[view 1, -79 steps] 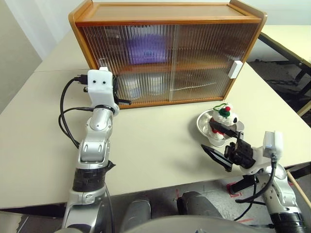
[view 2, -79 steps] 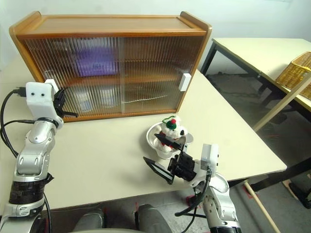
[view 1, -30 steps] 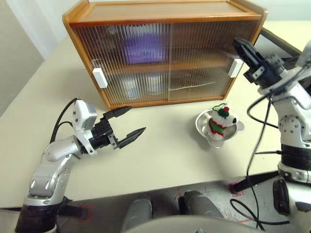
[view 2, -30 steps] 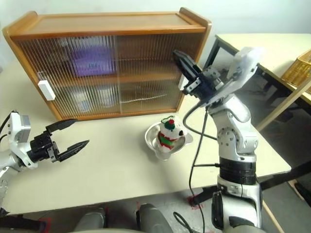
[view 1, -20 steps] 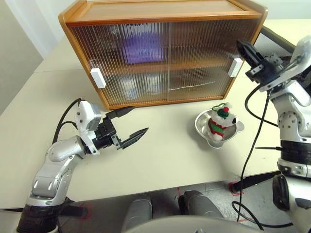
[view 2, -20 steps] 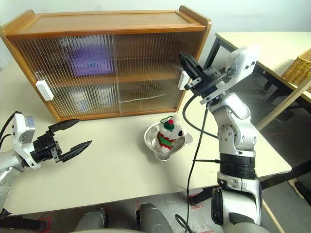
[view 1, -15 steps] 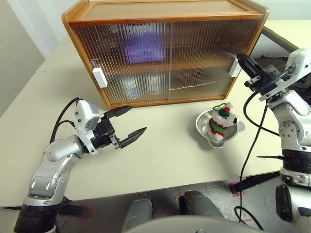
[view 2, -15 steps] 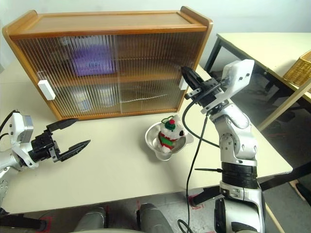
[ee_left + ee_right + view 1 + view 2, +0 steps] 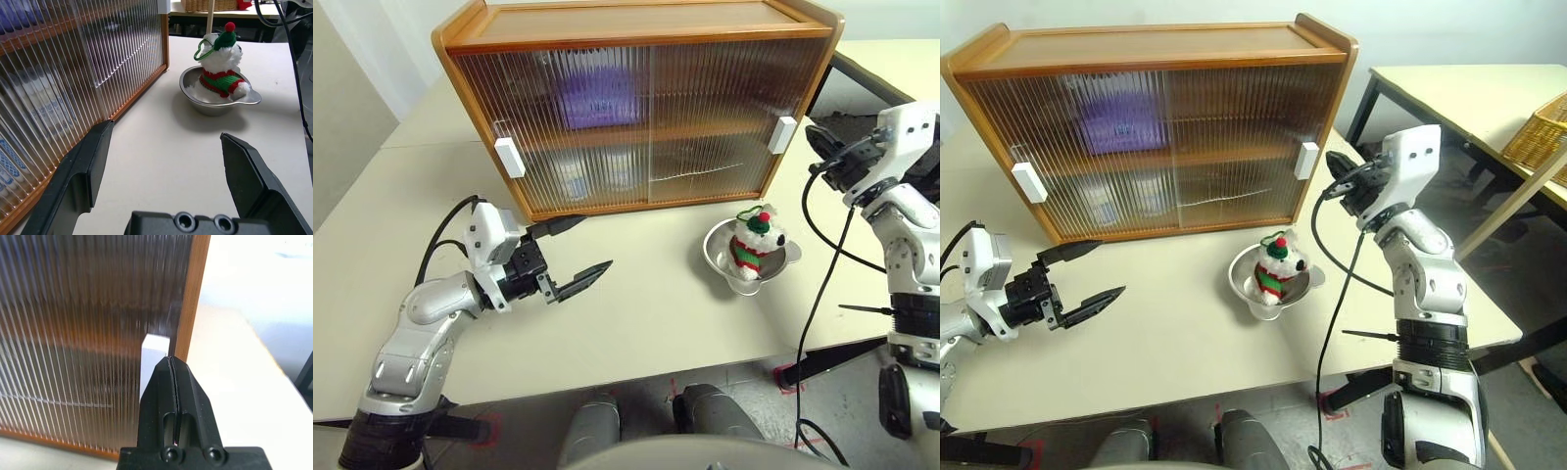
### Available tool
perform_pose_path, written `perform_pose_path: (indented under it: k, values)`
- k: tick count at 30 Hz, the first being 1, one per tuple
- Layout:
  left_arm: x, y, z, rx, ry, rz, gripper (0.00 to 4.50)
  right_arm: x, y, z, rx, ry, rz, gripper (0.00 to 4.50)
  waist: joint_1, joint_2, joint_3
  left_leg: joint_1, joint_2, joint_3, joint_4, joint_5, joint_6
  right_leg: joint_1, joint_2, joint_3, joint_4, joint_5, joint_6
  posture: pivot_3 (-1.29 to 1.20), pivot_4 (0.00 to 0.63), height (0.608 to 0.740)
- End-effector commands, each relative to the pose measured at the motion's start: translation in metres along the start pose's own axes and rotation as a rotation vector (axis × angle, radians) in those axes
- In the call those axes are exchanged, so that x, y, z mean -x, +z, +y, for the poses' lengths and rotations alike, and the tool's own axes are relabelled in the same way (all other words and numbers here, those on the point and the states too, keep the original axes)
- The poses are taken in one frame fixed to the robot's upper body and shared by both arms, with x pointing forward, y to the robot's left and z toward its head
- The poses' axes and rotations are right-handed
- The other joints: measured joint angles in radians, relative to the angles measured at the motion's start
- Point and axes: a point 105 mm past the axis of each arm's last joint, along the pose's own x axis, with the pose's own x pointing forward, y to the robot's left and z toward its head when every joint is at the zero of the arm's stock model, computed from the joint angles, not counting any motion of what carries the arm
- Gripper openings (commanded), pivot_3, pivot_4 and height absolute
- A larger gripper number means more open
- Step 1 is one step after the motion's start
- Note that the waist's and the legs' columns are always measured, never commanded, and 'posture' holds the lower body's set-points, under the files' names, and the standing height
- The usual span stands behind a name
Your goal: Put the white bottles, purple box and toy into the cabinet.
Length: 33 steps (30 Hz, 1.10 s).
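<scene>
While the head views give us the whole layout, the wrist views add the close detail. Right wrist view: the right hand (image 9: pixel 172 377) has its two fingers pressed flat together, nothing between them, tip just in front of the white handle (image 9: pixel 154 363) on the right door, by the cabinet (image 9: pixel 195 289) end post. Whether it touches the handle, we can't tell. Left wrist view: the left hand (image 9: pixel 164 154) is spread wide and empty, looking low across the bench (image 9: pixel 161 147) at the toy (image 9: pixel 221 68) sitting in a steel bowl (image 9: pixel 215 100), cabinet doors along one side.

From the head we see what the wrists don't: both doors shut, the purple box (image 9: pixel 597 96) a blur behind the ribbed panel on the upper shelf, pale bottles (image 9: pixel 578 176) below it on the lower level, too blurred to count. The left door's handle (image 9: pixel 509 157) is at the far left end.

Left arm is bent, forearm low over the bench, hand (image 9: pixel 570 257) level and pointing toward the right, in front of the cabinet's left half, touching nothing. Right arm is raised, elbow bent, hand (image 9: pixel 1337 168) pointing at the cabinet's right end near the handle (image 9: pixel 1306 160). Bowl and toy (image 9: pixel 1274 268) sit on the bench in front of the right door, apart from both hands.
</scene>
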Motion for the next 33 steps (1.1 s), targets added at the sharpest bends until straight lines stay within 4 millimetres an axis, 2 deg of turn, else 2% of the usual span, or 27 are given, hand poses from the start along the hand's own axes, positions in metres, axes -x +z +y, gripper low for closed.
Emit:
perform_pose_path:
  k: [1,12,18,22,29,33]
  values:
    - [-0.001,0.001,-0.006,-0.012,-0.016,0.011,4.5,-0.007,-0.013,-0.002,-0.007,-0.016,0.072,0.04,0.001,0.0,0.0,0.0,0.001,0.0,0.0,0.0,0.0,0.0,0.0,0.0,0.0,0.001,0.002,-0.03,0.043,0.74]
    - [-0.001,0.0,-0.011,-0.002,-0.024,0.013,4.5,-0.016,-0.018,-0.003,-0.011,-0.018,0.095,0.04,0.015,0.005,0.003,0.0,0.008,0.004,-0.005,0.0,0.0,-0.003,0.0,0.001,0.0,0.004,-0.006,-0.02,0.057,0.74]
    - [0.0,-0.001,-0.013,-0.003,-0.027,0.022,4.5,-0.023,-0.014,0.009,-0.029,0.028,0.072,0.04,0.013,0.008,0.006,0.0,0.009,0.006,-0.007,0.0,-0.001,-0.004,0.002,0.002,0.0,0.005,-0.006,-0.01,0.062,0.74]
    - [0.0,-0.001,-0.013,-0.003,-0.024,0.024,4.5,-0.025,-0.013,0.024,-0.051,0.078,0.061,0.04,0.013,0.009,0.007,0.001,0.01,0.006,-0.007,0.0,-0.001,-0.005,0.004,0.002,0.0,0.002,-0.004,-0.01,0.065,0.74]
    - [-0.001,-0.001,-0.014,0.0,-0.027,0.026,4.5,-0.028,-0.011,0.041,-0.072,0.124,0.052,0.04,0.017,0.01,0.01,0.0,0.011,0.006,-0.008,0.0,-0.001,-0.006,0.006,0.002,0.0,0.004,-0.013,-0.01,0.068,0.74]
    - [0.0,-0.002,-0.014,0.005,-0.026,0.031,4.5,-0.031,-0.01,0.049,-0.086,0.151,0.047,0.04,0.017,0.01,0.01,0.0,0.011,0.006,-0.009,0.0,-0.001,-0.006,0.006,0.002,0.0,0.004,-0.012,0.0,0.071,0.74]
